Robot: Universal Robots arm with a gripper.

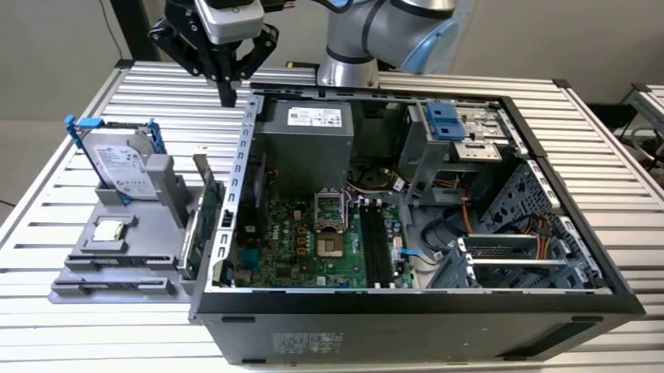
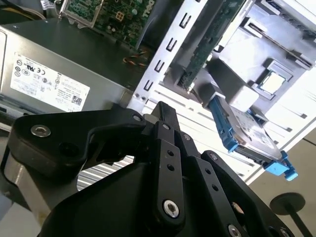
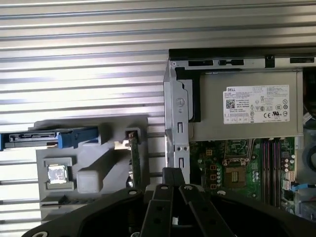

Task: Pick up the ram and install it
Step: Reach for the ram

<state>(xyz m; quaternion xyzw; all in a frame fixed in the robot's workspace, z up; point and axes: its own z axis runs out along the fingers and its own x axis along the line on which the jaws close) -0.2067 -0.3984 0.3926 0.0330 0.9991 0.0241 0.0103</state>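
Note:
My gripper (image 1: pixel 227 99) hangs above the slatted table, just outside the far corner of the open computer case (image 1: pixel 223 307) and beyond the grey parts tray (image 1: pixel 155 272). Its black fingers are shut with nothing between them, as both wrist views also show (image 2: pixel 160 106) (image 3: pixel 173 172). A long, narrow dark stick that looks like the ram (image 1: pixel 112 287) lies in a groove at the tray's near end, well away from the gripper. Long black memory slots (image 1: pixel 375 245) run along the green motherboard (image 1: pixel 291 249) inside the case; they show in the first wrist view too (image 3: pixel 270 168).
The tray also holds a hard drive in a blue bracket (image 1: pixel 117 167), a small square silver chip (image 1: pixel 109 231) and an upright green card (image 1: pixel 211 221) beside the case wall. A grey power supply (image 1: pixel 306 144) fills the case's far left corner. The robot base (image 1: pixel 347 70) stands behind it.

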